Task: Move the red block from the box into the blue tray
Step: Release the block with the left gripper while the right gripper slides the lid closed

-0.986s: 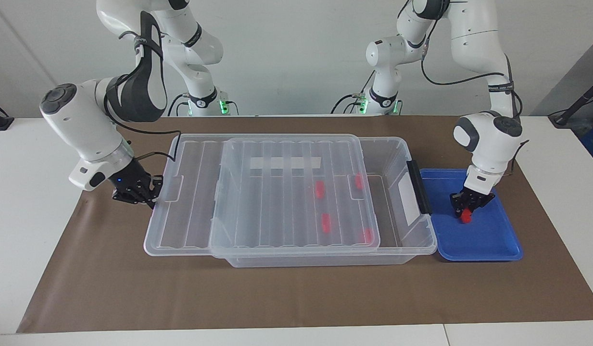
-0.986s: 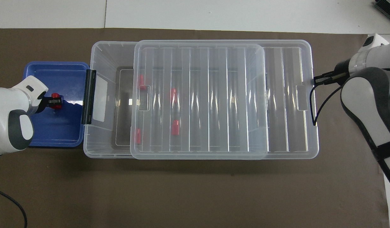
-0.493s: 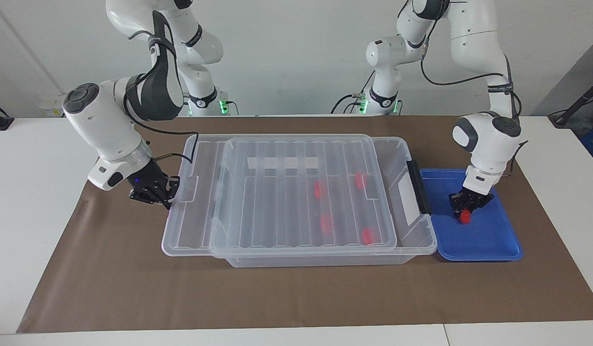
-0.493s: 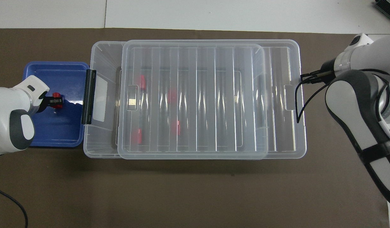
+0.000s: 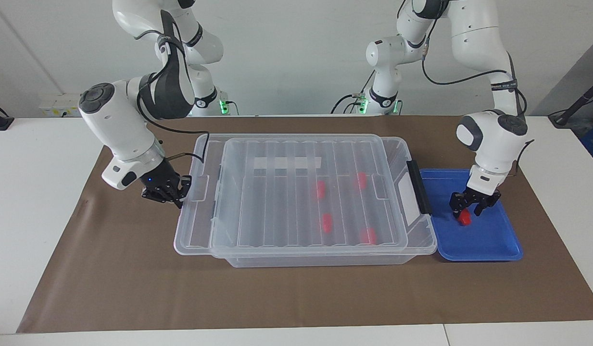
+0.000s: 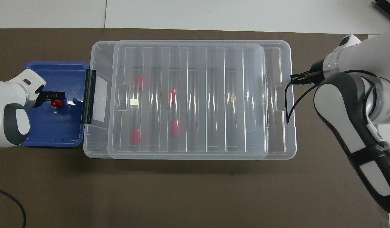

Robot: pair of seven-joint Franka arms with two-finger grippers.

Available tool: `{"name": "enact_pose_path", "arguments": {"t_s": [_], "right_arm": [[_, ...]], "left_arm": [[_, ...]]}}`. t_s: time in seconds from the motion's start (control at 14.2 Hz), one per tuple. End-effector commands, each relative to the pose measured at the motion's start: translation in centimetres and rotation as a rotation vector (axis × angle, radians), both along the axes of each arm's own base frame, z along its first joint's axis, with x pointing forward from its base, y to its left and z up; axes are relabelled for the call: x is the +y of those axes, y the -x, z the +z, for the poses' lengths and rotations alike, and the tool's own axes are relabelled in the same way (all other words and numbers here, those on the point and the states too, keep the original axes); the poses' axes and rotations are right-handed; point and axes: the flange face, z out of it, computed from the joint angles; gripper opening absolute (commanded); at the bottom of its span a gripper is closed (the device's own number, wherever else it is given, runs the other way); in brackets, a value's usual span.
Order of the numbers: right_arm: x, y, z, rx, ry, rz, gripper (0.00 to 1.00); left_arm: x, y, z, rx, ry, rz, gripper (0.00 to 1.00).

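A red block (image 5: 465, 219) (image 6: 58, 103) lies in the blue tray (image 5: 491, 242) (image 6: 55, 134) at the left arm's end of the table. My left gripper (image 5: 467, 207) (image 6: 54, 95) hangs open just over it, fingers apart and clear of the block. Several more red blocks (image 5: 327, 222) (image 6: 174, 127) show through the clear lid (image 5: 286, 158) (image 6: 213, 63) inside the box (image 5: 325, 260) (image 6: 96, 148). The lid covers most of the box and overhangs at the right arm's end. There my right gripper (image 5: 177, 194) (image 6: 293, 79) is shut on the lid's end rim.
The box's black clip handle (image 5: 418, 186) (image 6: 89, 96) stands against the tray's edge. Brown paper (image 5: 296, 298) covers the table under everything. A black cable (image 6: 288, 104) loops from the right wrist over the lid's end.
The right gripper slid the lid toward the left arm's end, covering more of the box. The left gripper opened and let go of the red block, which now rests in the tray.
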Motion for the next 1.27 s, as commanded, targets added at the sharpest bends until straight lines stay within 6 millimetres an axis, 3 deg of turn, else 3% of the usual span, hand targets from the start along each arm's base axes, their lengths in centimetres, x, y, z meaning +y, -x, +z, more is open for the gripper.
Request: {"name": "enact_pose_path", "arguments": {"t_s": [0.0, 0.07, 0.21, 0.56, 0.77, 1.2], "right_arm": [[1.1, 0.2, -0.2, -0.014, -0.043, -0.031, 0.0], [1.4, 0.2, -0.2, -0.013, -0.046, -0.029, 0.0], [2.1, 0.3, -0.2, -0.013, -0.047, -0.019, 0.0], [3.2, 0.4, -0.2, -0.013, -0.05, -0.023, 0.0], [3.1, 0.5, -0.5, -0.019, -0.049, -0.026, 0.0], [4.1, 0.6, -0.6, -0.013, -0.07, -0.042, 0.0]], "left_arm": [[-0.1, 0.0, 0.9, 0.012, 0.009, -0.001, 1.0], [-0.3, 0.1, 1.2, 0.022, 0.011, -0.003, 1.0], [-0.4, 0.0, 4.4, 0.056, 0.014, -0.003, 1.0], [-0.9, -0.3, 14.9, 0.172, 0.027, -0.008, 1.0], [-3.0, 0.7, 20.7, 0.194, 0.027, -0.018, 1.0], [-7.4, 4.7, 26.6, 0.207, 0.023, -0.035, 1.0]]}}
